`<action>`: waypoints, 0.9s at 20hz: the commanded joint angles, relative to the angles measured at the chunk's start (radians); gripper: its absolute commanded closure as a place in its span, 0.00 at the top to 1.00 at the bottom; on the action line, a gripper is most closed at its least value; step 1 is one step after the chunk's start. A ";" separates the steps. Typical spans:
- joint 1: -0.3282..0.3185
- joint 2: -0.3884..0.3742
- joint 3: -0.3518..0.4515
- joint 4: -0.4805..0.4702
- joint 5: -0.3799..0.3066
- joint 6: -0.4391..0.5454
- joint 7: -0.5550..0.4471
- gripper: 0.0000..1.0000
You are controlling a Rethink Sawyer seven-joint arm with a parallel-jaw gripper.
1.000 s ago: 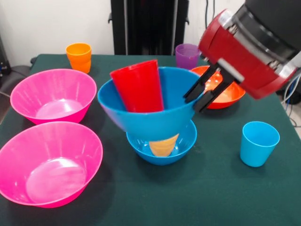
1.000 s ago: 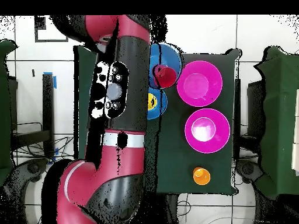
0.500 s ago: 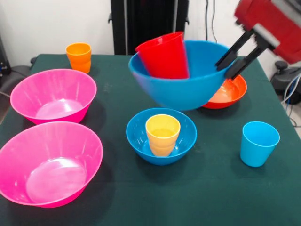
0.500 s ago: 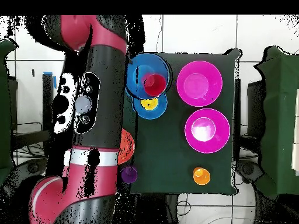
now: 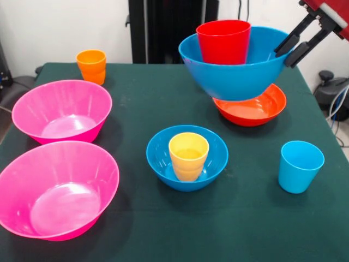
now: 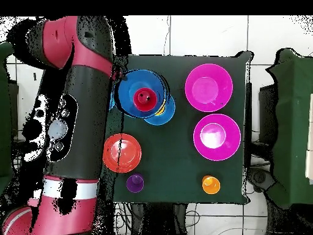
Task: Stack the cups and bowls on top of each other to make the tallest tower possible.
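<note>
Blue bowl (image 5: 234, 68) with red cup (image 5: 223, 42) standing inside hangs above the orange-red bowl (image 5: 252, 109), end effector (image 5: 299, 43) clamped on its rim. One-sided rim grip: bowl could tilt or slip, tipping the cup onto the bench (image 5: 136, 109).

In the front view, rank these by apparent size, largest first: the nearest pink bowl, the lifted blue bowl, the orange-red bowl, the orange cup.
1. Nearest pink bowl, though nearness to the camera enlarges it.
2. Lifted blue bowl.
3. Orange-red bowl, partly hidden.
4. Orange cup.
</note>
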 commanded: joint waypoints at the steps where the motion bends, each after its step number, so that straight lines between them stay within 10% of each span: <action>1: 0.013 -0.023 0.049 0.207 -0.107 -0.162 0.080 0.00; 18: 0.075 0.014 -0.032 0.340 -0.141 -0.422 0.241 0.00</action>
